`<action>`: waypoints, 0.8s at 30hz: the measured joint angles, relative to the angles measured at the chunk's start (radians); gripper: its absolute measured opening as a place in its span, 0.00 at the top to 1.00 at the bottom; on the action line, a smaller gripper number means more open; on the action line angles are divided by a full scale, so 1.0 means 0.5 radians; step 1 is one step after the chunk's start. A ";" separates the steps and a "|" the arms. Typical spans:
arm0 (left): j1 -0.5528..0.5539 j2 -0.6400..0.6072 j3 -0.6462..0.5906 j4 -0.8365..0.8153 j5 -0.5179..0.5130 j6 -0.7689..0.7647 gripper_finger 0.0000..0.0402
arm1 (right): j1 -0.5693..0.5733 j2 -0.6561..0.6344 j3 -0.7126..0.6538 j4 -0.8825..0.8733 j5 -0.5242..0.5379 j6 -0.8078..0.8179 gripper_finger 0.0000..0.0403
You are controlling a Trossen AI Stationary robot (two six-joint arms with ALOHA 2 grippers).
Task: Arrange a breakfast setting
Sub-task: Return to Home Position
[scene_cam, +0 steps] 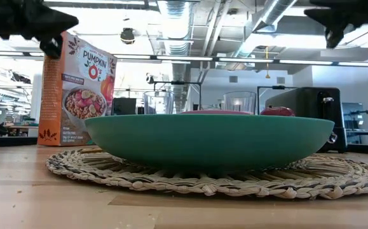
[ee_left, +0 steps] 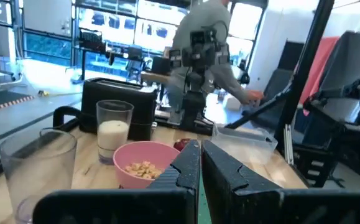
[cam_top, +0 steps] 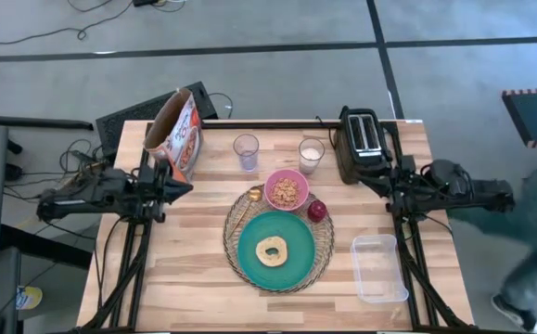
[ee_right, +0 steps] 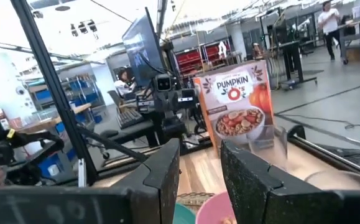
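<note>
Teal things on the table (cam_top: 185,278), how many?

One: a round teal plate (cam_top: 291,264) in the near middle, with one tan bagel (cam_top: 272,250) lying in it. The plate sits on one woven charger (cam_top: 324,255).

And pink?

One pink bowl (cam_top: 287,189) with cereal in it, at the plate's far edge. One gold spoon (cam_top: 252,195) lies just left of the bowl, on the charger. One dark red fruit (cam_top: 317,211) sits at the plate's far right, beside the bowl.

Glasses?

Two, beyond the bowl: an empty glass (cam_top: 246,151) on the left and a glass of milk (cam_top: 311,155) on the right. Then one cereal box (cam_top: 175,134) at the far left, one black toaster (cam_top: 362,139) at the far right, and one clear tub (cam_top: 379,269) at the near right.

The arms?

Two, both clear of the setting. The left gripper (ee_left: 200,149) hangs at the table's left side near the box, its fingers fully together, holding nothing. The right gripper (ee_right: 199,146) hangs at the right side near the toaster, fingers plainly apart, empty.
</note>
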 joint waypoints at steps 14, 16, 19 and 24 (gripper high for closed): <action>0.000 -0.093 -0.117 -0.026 0.018 0.021 1.00 | 0.007 -0.285 -0.521 0.234 0.080 -0.029 0.63; 0.000 -0.092 -0.117 -0.059 0.018 0.022 1.00 | 0.014 -0.285 -0.614 0.426 0.082 -0.025 0.63; 0.000 -0.092 -0.118 -0.108 0.022 0.048 1.00 | 0.010 -0.283 -0.726 0.497 0.092 -0.002 0.63; -0.001 -0.091 -0.283 -0.067 0.107 0.037 1.00 | 0.014 -0.287 -0.726 0.376 0.104 0.092 0.63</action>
